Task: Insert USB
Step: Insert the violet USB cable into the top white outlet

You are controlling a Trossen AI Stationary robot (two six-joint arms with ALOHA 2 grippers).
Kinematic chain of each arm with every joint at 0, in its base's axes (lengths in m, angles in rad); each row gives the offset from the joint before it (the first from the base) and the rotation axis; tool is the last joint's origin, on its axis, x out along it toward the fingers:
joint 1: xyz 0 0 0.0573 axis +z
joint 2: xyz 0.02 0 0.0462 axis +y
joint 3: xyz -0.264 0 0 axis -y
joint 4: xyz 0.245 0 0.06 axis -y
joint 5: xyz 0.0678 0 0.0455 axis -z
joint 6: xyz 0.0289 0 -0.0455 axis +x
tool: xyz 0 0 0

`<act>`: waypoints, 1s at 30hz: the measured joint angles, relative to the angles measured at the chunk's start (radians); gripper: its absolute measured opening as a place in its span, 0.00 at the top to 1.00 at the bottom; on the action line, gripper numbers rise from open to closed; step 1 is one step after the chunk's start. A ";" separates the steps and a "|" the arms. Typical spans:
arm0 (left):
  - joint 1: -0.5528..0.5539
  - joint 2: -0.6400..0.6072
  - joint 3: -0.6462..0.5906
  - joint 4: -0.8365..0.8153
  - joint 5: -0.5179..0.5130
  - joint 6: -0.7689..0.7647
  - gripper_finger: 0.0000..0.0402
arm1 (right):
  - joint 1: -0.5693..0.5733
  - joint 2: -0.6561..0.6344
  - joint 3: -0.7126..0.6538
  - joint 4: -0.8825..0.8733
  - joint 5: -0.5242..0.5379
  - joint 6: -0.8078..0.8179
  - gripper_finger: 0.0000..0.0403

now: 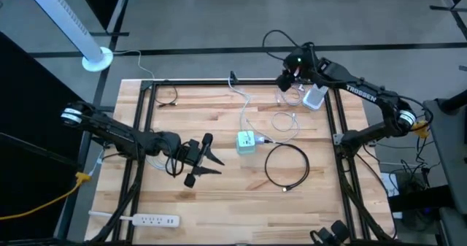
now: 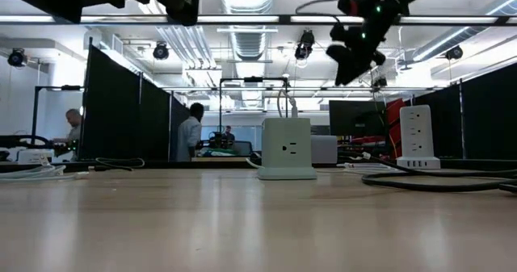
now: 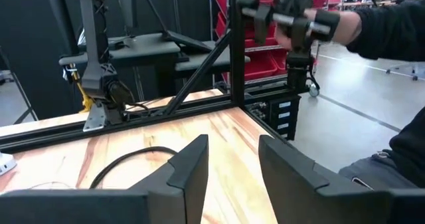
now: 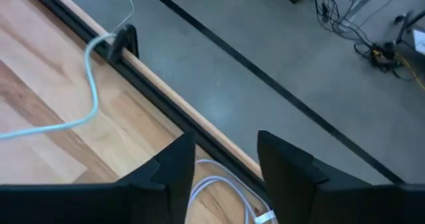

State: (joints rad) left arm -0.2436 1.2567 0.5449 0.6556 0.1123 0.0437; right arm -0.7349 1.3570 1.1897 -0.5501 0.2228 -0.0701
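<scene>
The right arm (image 1: 365,96) reads "TROSSEN". The right gripper (image 1: 286,79), fingers apart and empty, hangs over the table's (image 1: 219,195) far edge, a white cable (image 1: 284,120) beneath. The pale green charger block (image 1: 246,141) sits near the open, empty left gripper (image 1: 211,158), with bare wood between them.

A white outlet cube (image 2: 287,148) stands mid-table; an end effector (image 2: 355,42), possibly the right arm's, hangs above.

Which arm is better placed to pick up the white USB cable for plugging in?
Probably the right. The right gripper hangs open at the table's far right corner, above the white USB cable coils. The left gripper, also open, sits low left of the cube-shaped power outlet, farther from the cable.
</scene>
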 joint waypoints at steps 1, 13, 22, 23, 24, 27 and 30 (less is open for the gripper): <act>0.000 0.004 0.000 0.000 0.000 0.000 0.71 | 0.000 0.000 0.014 -0.012 0.000 -0.001 0.59; 0.001 0.034 0.000 0.053 0.000 0.021 0.73 | -0.009 0.252 0.014 -0.039 -0.083 0.183 0.36; 0.001 0.038 0.000 0.036 0.000 -0.014 0.70 | -0.014 0.513 0.014 -0.057 -0.106 0.211 0.39; 0.002 0.038 0.000 0.036 0.000 -0.014 0.71 | -0.014 0.529 0.014 -0.057 -0.120 0.212 0.41; 0.003 0.038 0.000 0.036 0.000 -0.014 0.71 | -0.014 0.542 0.014 -0.057 -0.136 0.211 0.42; 0.003 0.038 0.000 0.036 -0.011 -0.003 0.72 | -0.014 0.560 0.018 -0.062 -0.155 0.211 0.47; 0.003 0.038 0.000 0.036 -0.046 -0.001 0.73 | -0.014 0.563 0.019 -0.072 -0.156 0.208 0.54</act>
State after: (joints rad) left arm -0.2401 1.2949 0.5449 0.6917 0.0658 0.0432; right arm -0.7486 1.9200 1.2091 -0.6222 0.0669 0.1378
